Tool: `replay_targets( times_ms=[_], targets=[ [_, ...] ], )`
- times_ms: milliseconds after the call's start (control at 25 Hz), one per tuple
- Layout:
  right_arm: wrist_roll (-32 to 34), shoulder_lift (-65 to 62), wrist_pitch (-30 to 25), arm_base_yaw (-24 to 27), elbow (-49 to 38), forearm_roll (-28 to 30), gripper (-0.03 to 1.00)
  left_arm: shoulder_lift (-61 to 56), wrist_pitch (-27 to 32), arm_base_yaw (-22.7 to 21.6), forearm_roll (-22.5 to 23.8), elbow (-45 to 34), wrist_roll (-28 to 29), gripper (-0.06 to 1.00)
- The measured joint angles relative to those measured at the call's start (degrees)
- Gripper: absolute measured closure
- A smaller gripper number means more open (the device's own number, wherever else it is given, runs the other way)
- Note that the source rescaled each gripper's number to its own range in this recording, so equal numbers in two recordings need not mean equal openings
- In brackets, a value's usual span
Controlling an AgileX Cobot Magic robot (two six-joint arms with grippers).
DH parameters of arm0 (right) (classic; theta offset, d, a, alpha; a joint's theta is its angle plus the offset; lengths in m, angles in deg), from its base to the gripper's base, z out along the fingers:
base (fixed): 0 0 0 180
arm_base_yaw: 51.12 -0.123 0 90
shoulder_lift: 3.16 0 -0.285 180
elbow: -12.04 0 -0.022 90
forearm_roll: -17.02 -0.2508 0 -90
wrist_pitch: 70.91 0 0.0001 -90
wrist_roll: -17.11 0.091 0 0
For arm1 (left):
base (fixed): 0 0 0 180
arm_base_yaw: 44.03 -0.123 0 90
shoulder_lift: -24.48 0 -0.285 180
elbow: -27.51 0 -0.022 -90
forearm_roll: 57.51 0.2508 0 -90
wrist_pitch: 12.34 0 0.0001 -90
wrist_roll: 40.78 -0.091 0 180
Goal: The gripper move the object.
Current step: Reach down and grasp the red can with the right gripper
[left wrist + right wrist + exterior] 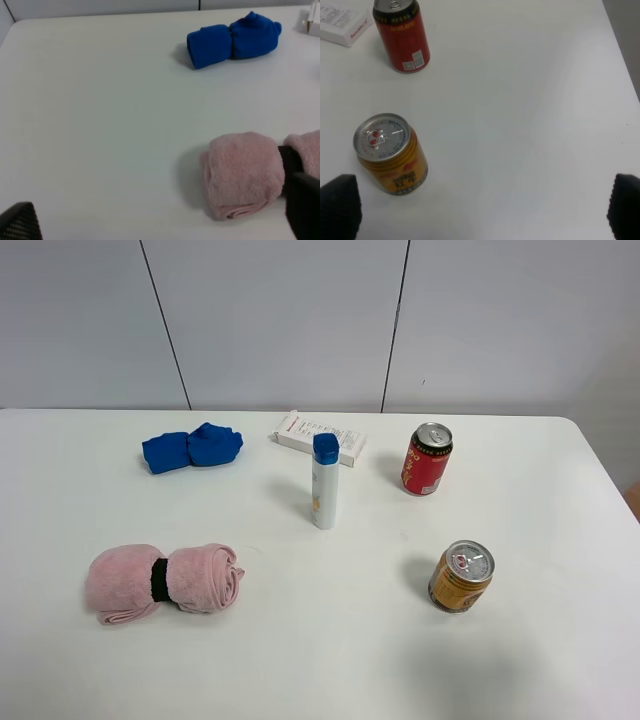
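The red can (427,460) with yellow markings and a silver top stands upright at the back right of the white table (330,660). It also shows in the right wrist view (401,37), well ahead of my right gripper (482,210). That gripper is open and empty, with only its two black fingertips (339,206) showing at the frame's corners. My left gripper (160,220) is open and empty too, its fingertips (17,222) just in frame, close to the pink towel. Neither arm shows in the exterior high view.
A gold can (461,577) (390,155) stands in front of the red one. A white bottle with a blue cap (325,483) stands mid-table, a white box (320,437) behind it. A blue cloth (190,448) (232,40) and a pink rolled towel (165,582) (245,175) lie on the left.
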Motion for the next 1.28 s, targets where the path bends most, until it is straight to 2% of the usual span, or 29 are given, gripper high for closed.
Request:
replay_targets(
  times_ms=[1280],
  targets=[
    [0.00, 1.94, 0.00, 0.00, 0.00, -1.04, -0.01, 0.00, 0.00, 0.00, 0.00, 0.00, 0.00, -0.06]
  ],
)
